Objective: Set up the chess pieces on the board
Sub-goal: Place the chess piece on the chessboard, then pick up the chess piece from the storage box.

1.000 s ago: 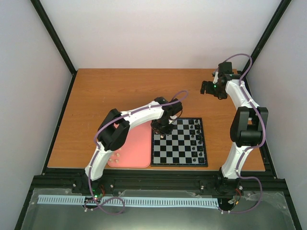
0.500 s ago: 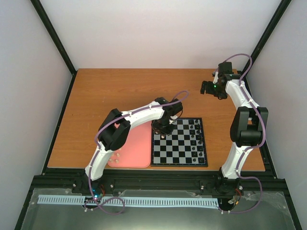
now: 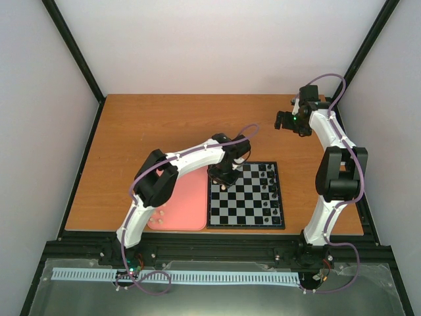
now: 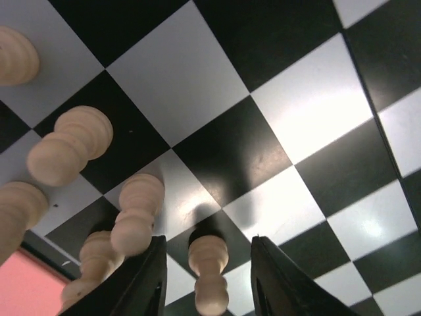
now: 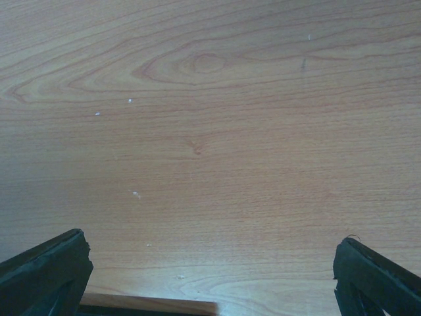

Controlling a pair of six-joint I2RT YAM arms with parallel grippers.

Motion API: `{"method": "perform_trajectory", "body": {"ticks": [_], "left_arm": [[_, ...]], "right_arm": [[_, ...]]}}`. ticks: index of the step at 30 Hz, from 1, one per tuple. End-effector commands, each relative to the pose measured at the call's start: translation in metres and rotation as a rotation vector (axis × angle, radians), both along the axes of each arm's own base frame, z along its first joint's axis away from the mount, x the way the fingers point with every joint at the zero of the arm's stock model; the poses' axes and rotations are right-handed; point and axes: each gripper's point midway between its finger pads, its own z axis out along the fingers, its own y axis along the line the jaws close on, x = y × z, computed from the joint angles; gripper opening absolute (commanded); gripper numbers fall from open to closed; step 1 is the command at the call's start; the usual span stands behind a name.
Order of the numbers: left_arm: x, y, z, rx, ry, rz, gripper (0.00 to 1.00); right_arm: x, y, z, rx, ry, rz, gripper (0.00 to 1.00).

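Cream chess pieces (image 4: 69,141): several stood upright on the board's (image 4: 230,151) left-edge squares, beside the pink tray (image 3: 187,197).
Left tool (image 4: 209,280): fingers apart, one pawn (image 4: 208,260) stood free between them, untouched.
Right tool (image 5: 210,276): spread wide over bare bench (image 5: 210,131), far right.

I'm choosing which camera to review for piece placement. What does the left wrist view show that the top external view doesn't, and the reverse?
Only left wrist: a cream piece between the left fingers, a gap on either side of it. Only top external: the pink tray with a few cream pieces on it, the black pieces along the right side of the board, and the right arm over the far table. Both: the board and the left fingers over its far-left corner.
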Motion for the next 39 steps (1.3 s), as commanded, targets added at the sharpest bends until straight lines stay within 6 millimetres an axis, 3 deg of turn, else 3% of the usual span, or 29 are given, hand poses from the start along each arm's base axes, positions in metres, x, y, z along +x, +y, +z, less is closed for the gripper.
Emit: {"method": "perform_trajectory", "body": {"ticks": [1, 6, 9, 11, 14, 18, 21, 28, 39], "left_arm": [[0.005, -0.004, 0.048, -0.055, -0.084, -0.029, 0.40], [0.016, 0.011, 0.100, -0.057, -0.207, -0.020, 0.52], [0.027, 0.036, 0.116, -0.032, -0.256, 0.041, 0.63], [0.039, 0.066, 0.112, -0.025, -0.240, 0.143, 0.65], [0.055, 0.126, 0.101, -0.019, -0.215, 0.339, 0.66], [0.062, 0.203, 0.084, 0.014, -0.208, 0.553, 0.68], [0.060, 0.238, 0.074, 0.019, -0.195, 0.651, 0.68], [0.038, 0.258, 0.039, 0.024, -0.114, 0.724, 0.65], [0.021, 0.263, 0.019, 0.055, -0.071, 0.731, 0.56]], "right_arm": [[-0.002, -0.005, 0.014, -0.001, -0.037, -0.007, 1.00], [-0.002, -0.005, 0.015, 0.000, -0.037, -0.006, 1.00], [-0.002, -0.004, 0.014, 0.003, -0.037, -0.004, 1.00], [-0.001, -0.003, 0.013, 0.009, -0.035, -0.004, 1.00], [-0.002, -0.003, 0.014, 0.013, -0.035, -0.003, 1.00], [-0.002, -0.003, 0.012, 0.010, -0.033, -0.002, 1.00], [-0.002, -0.001, 0.012, 0.020, -0.033, 0.000, 1.00], [-0.003, -0.001, 0.010, 0.021, -0.027, 0.003, 1.00], [-0.002, 0.000, 0.006, 0.024, -0.017, 0.002, 1.00]]}}
